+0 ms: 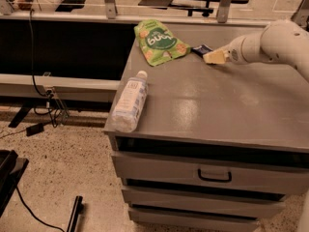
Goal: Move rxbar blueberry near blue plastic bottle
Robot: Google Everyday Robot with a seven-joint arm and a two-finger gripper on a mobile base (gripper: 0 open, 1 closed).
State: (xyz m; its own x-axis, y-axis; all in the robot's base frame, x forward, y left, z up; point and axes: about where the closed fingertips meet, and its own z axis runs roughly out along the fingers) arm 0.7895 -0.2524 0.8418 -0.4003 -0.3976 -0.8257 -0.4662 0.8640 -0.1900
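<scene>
The rxbar blueberry (201, 49) is a small dark navy wrapper lying flat at the back of the grey cabinet top (217, 105), just right of the green pouch. The gripper (212, 57) reaches in from the right on a white arm, its pale fingertips right at the bar's near-right end and covering part of it. The blue plastic bottle (130, 101) lies on its side near the top's left edge, white cap pointing to the back, well to the left and in front of the bar.
A green snack pouch (158, 41) lies flat at the back left of the top. Drawers (212, 175) sit below the front edge. A railing and black panel run behind; cables lie on the floor at left.
</scene>
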